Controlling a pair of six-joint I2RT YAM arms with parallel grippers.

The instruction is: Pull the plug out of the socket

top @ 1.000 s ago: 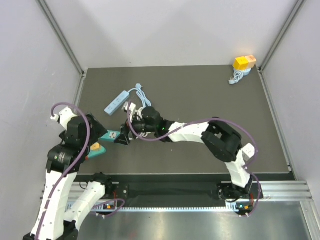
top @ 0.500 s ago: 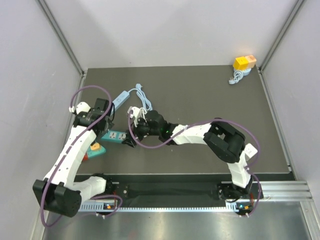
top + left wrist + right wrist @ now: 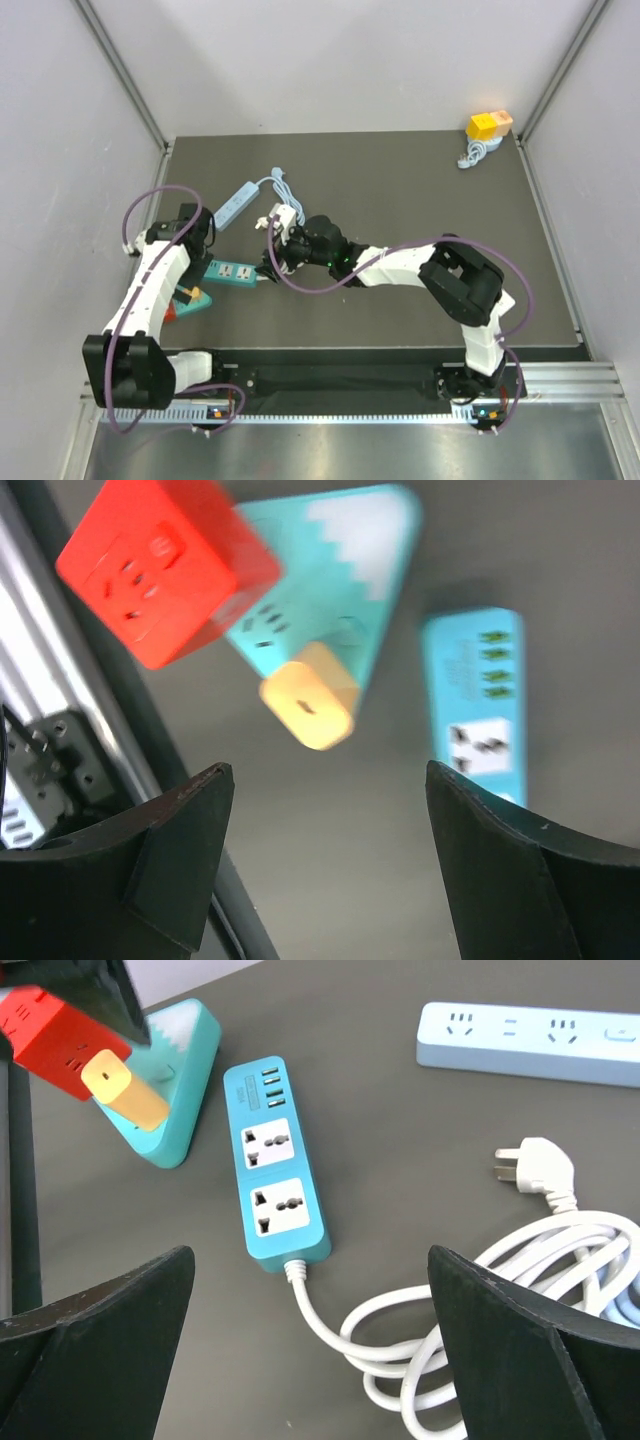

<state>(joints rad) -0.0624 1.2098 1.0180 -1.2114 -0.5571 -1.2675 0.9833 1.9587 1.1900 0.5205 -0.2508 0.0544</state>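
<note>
A yellow-orange plug [image 3: 307, 708] sticks in a teal triangular socket [image 3: 340, 590] with a white mountain print, at the mat's near left [image 3: 190, 297]. My left gripper [image 3: 328, 770] hovers above the mat near them, open, with the plug just beyond its fingertips and nothing between the jaws. In the top view it [image 3: 197, 258] sits beside the blue power strip [image 3: 235, 272]. My right gripper [image 3: 310, 1255] is open over that strip's cord end. From there the plug [image 3: 125, 1098] and the socket [image 3: 180, 1080] lie at the upper left.
A red cube socket [image 3: 160, 565] touches the teal one on its left. A light blue strip [image 3: 530, 1042], a loose white plug [image 3: 535, 1170] and coiled white cable [image 3: 480, 1300] lie right of the blue strip. A yellow cube socket [image 3: 488, 125] sits at the back right corner.
My left arm has come down with a turn of the wrist, over the sockets, its jaws narrowing slightly. The right gripper has drawn back to the right, uncovering the blue strip.
</note>
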